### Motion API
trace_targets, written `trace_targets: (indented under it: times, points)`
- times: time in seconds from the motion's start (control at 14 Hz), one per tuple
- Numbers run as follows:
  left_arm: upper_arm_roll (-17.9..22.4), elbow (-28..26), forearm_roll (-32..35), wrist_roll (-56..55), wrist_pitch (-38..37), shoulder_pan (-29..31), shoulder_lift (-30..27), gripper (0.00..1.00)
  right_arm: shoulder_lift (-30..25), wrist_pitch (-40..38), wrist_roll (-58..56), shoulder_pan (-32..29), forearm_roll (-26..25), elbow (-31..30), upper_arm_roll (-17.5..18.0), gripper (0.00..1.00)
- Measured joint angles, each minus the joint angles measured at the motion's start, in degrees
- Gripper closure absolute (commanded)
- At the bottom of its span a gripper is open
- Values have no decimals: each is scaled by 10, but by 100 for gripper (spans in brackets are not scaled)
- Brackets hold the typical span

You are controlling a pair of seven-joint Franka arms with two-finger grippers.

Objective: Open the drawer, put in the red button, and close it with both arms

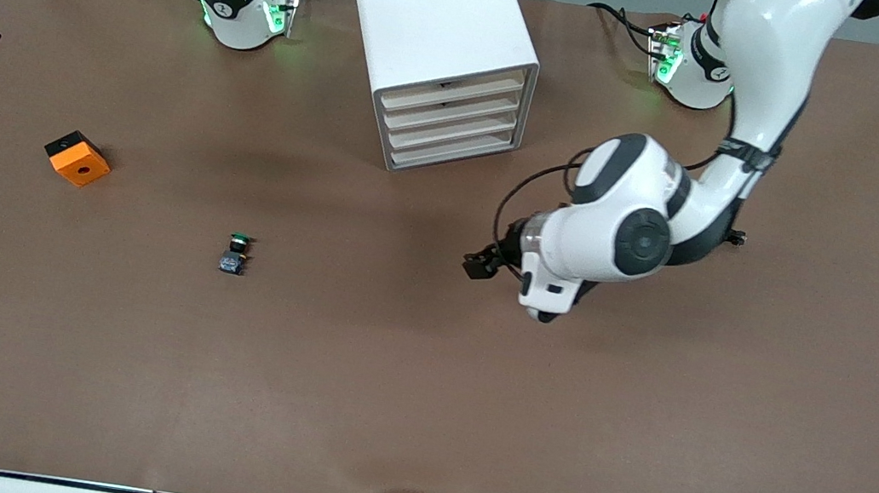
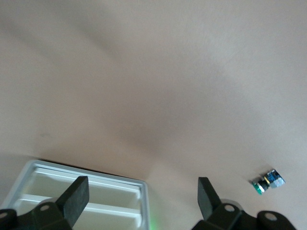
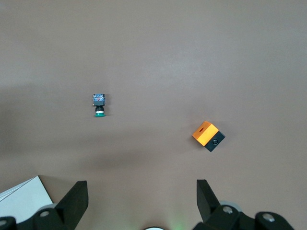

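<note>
With both black two-finger grippers spread empty, left [image 2: 139, 201] over mid-table, right [image 3: 139, 201] near its base edge, we see only a green-capped push-button switch [image 1: 235, 253], no red button, beside the closed white drawer cabinet [image 1: 441, 49], risking a wrong pick.

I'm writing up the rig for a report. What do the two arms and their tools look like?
Both are glossy white jointed arms with grey-black joint caps. The left arm carries a looping black cable; the bases glow green. Each black tool, left tool and right tool, has two flat wedge-shaped fingers.
</note>
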Motion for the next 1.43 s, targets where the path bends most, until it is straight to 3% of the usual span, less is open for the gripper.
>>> trace_targets:
  times: [0.43,0.93,1.29,1.43]
  points:
    - [-1,1,83,172,-181,69,-80,0,0,0,0,0,0,0,0,0]
    - [5,-14,141,422,-278,167,-181,0,0,-5,1,0,0,0,-4,0]
    - [116,-100,146,556,-284,141,-304,0,0,-5,1,0,14,1,-5,0]
    - [137,-131,171,579,-281,134,-345,0,0,-5,1,0,20,2,-6,0]
